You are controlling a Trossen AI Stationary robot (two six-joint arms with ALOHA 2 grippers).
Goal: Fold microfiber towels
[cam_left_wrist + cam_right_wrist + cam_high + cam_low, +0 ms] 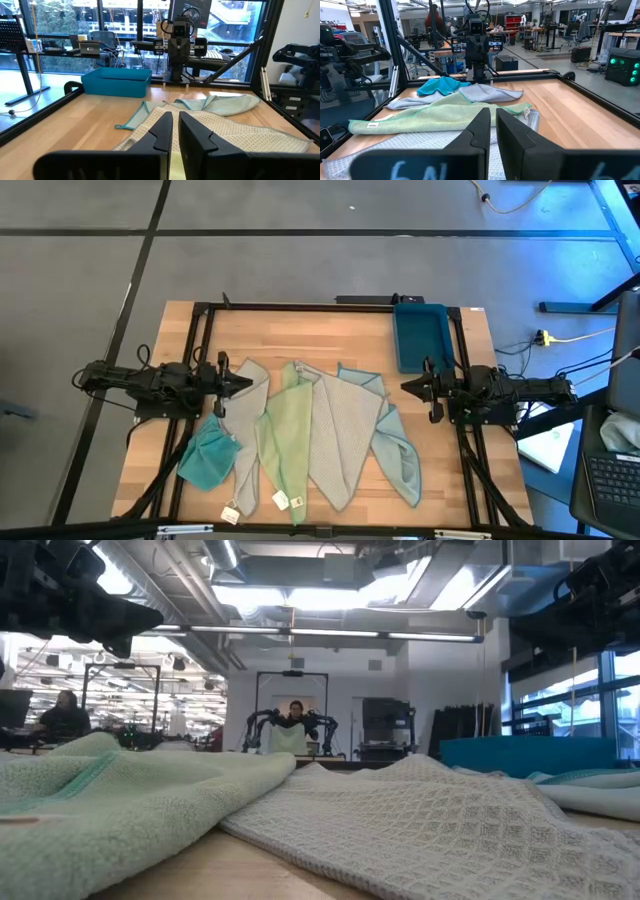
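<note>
We see soft towels fanned mid-table, lower centre of high view: waffle-weave grey towel (340, 435), fuzzy pale green towel (288, 430), crumpled teal towel (208, 460), pale blue towel (398, 450). Rigid blue tray (420, 335) upper right. Left gripper (245, 383) fingers together, empty, arm stretched level over table's left edge. Right gripper (406, 387) likewise pinched, empty, arm level at right edge.

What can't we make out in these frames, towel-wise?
- Teal towel: high view shows a bunched heap; its edges and any tag are hidden in its own folds.
- White tags: too small to read.
- Pale green towel: low view cuts it off at the left edge.
- Blue tray: low view shows only its wall, contents hidden.
</note>
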